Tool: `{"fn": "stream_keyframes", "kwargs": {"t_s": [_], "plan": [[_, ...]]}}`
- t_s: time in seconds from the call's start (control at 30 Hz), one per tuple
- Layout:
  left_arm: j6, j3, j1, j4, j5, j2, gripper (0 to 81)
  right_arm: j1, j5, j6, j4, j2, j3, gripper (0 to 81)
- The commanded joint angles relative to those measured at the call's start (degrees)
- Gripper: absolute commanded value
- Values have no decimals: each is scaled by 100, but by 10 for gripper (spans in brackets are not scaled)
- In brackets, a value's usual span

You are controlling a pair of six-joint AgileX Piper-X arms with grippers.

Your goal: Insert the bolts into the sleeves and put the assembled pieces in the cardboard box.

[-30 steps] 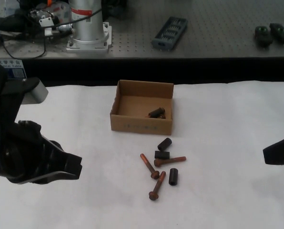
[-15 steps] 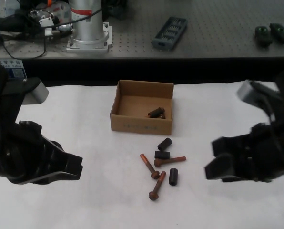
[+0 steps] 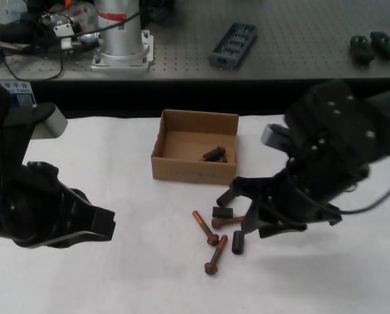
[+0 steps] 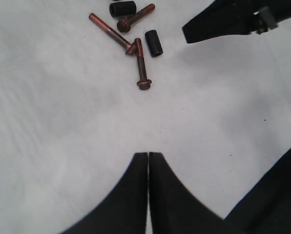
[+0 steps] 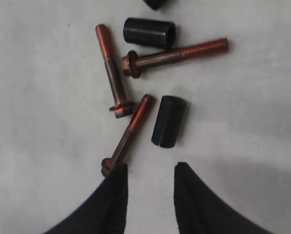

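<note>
Three copper bolts and three black sleeves lie loose on the white sheet just in front of the cardboard box. One dark assembled piece rests inside the box. My right gripper hovers open right beside the pile, its fingers nearest one sleeve and the head of the nearest bolt. My left gripper is shut on nothing, over bare sheet well to the left of the pile.
Beyond the white sheet a perforated metal bench carries a silver post base, a dark blue rack, cables and two dark knobs. Bare sheet lies between the left gripper and the pile.
The right arm has swung in from the right edge to just over the bolts and sleeves. The left arm has stayed put. Bolts, sleeves and box have not moved.
</note>
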Motion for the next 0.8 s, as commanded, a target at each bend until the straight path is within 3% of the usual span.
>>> {"fn": "stream_keyframes", "kwargs": {"t_s": [0.0, 0.23, 0.77], "plan": [[17, -4, -12, -169, -63, -50, 6, 8, 43, -142, 213, 218, -295, 253], [156, -4, -12, -206, -78, -50, 6, 23, 221, -357, 881, 842, -916, 253], [288, -4, -12, -341, -79, -50, 6, 349, 353, -357, 851, 1100, -949, 253]]}}
